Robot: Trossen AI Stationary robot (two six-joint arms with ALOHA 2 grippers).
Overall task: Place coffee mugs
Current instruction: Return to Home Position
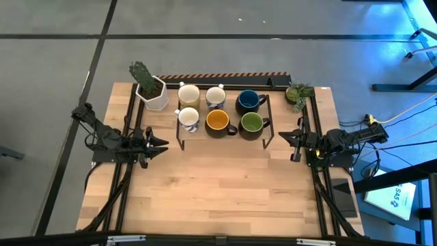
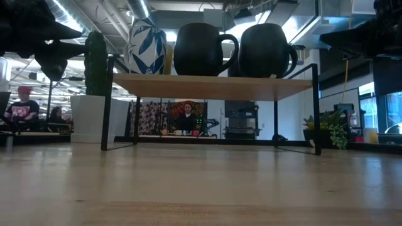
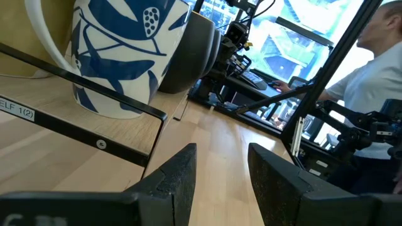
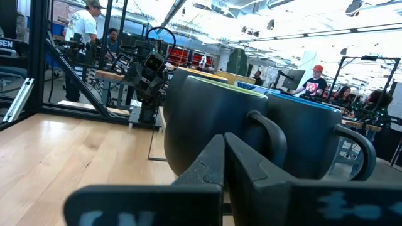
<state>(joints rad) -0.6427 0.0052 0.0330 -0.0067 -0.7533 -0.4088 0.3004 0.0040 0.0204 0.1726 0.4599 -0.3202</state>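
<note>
Six mugs stand on their bases on a black-framed wooden shelf rack [image 1: 268, 130] at the table's far middle. A cream mug, a white blue-patterned mug and a dark blue-lined mug [image 1: 249, 102] form the far row. A white blue-patterned mug [image 1: 188, 119], an orange-lined mug [image 1: 217, 121] and a green-lined mug [image 1: 252, 123] form the near row. My left gripper [image 1: 162, 143] hangs open left of the rack, facing the near patterned mug [image 3: 119, 56]. My right gripper [image 1: 282, 136] is shut right of the rack, facing the green-lined mug [image 4: 207, 119]. Neither touches anything.
A white hexagonal pot with a cactus [image 1: 151, 92] stands at the rack's far left. A small leafy plant [image 1: 298, 93] sits at the far right corner. Bare wood lies on the near half of the table [image 1: 218, 198]. People show in the room behind.
</note>
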